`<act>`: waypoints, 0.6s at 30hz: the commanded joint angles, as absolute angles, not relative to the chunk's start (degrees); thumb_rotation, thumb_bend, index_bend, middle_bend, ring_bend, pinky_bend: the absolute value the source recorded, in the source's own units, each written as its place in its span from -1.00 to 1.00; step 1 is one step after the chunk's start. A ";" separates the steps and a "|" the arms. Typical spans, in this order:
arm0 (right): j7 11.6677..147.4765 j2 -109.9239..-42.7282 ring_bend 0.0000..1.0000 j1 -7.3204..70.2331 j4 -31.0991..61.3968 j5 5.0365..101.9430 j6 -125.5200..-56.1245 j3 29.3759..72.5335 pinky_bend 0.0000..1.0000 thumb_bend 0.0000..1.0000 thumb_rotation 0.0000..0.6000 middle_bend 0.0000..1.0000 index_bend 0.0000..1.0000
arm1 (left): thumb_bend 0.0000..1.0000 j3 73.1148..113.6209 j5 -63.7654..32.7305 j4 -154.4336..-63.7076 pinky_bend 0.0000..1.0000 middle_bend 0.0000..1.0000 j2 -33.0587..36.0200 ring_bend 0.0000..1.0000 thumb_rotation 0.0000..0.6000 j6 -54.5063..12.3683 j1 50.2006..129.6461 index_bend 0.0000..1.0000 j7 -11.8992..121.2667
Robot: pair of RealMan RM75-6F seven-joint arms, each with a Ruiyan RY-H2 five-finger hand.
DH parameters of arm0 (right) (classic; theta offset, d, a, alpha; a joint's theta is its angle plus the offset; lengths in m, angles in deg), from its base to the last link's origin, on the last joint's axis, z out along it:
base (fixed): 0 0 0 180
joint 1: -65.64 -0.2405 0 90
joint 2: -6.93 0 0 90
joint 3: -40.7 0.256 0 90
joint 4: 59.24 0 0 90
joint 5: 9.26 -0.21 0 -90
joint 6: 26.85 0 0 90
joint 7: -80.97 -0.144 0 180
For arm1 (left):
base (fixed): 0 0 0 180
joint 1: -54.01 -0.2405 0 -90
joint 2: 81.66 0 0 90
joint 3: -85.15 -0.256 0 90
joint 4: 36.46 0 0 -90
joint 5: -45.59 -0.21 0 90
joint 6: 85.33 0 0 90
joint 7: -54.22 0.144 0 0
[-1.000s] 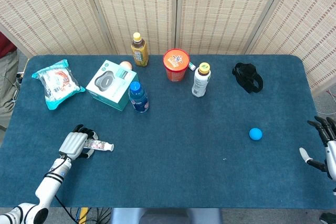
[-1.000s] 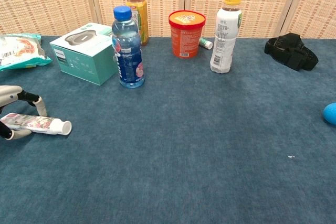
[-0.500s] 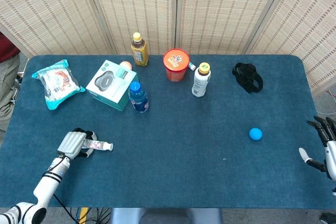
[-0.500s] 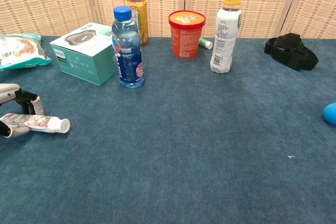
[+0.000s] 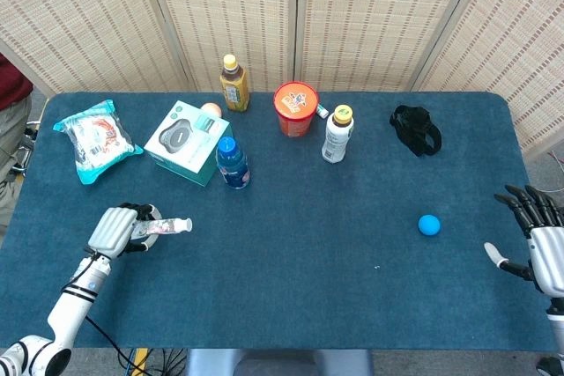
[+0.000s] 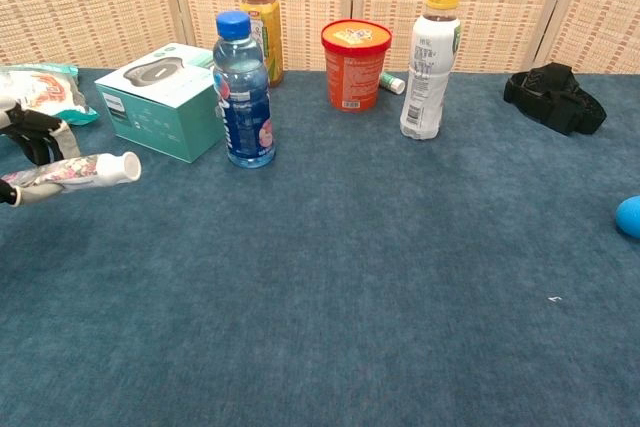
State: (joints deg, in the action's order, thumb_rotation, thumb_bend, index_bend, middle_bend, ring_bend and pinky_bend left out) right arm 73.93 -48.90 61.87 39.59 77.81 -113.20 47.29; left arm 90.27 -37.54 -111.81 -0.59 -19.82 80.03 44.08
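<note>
Lower left of the head view: left hand (image 5: 115, 231) wrapped around a small tube (image 5: 165, 227), lifted clear of the blue table (image 5: 308, 305), white cap end poking out toward the middle. Likely light and soft-walled, prone to squashing or sliding through a loose hold; best gripped around the body, away from the stiff cap. White, with a pink-and-grey printed wrap, lying nearly level in the chest view (image 6: 85, 169). Blue bottle (image 5: 232, 163) and teal box (image 5: 185, 142) standing up-frame of it. Lower right edge: right hand (image 5: 539, 239) holding nothing, fingers spread, apart from a blue ball (image 5: 428, 224).
</note>
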 commanded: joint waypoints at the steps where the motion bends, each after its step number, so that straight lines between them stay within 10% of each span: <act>1: 75.02 -48.33 -0.98 60.25 41.10 79.73 -112.74 47.93 -0.82 -0.67 1.00 -0.70 -0.58 | -0.34 90.54 -39.35 -113.74 -0.29 0.19 -2.22 -0.08 1.00 -18.56 80.57 0.21 43.60; 18: 80.86 -47.20 -0.98 45.40 52.50 89.40 -98.68 50.19 -0.82 -0.50 1.00 -0.67 -0.53 | -0.33 92.91 -43.21 -125.75 -0.17 0.31 -8.88 0.04 1.00 -21.10 86.95 0.28 43.59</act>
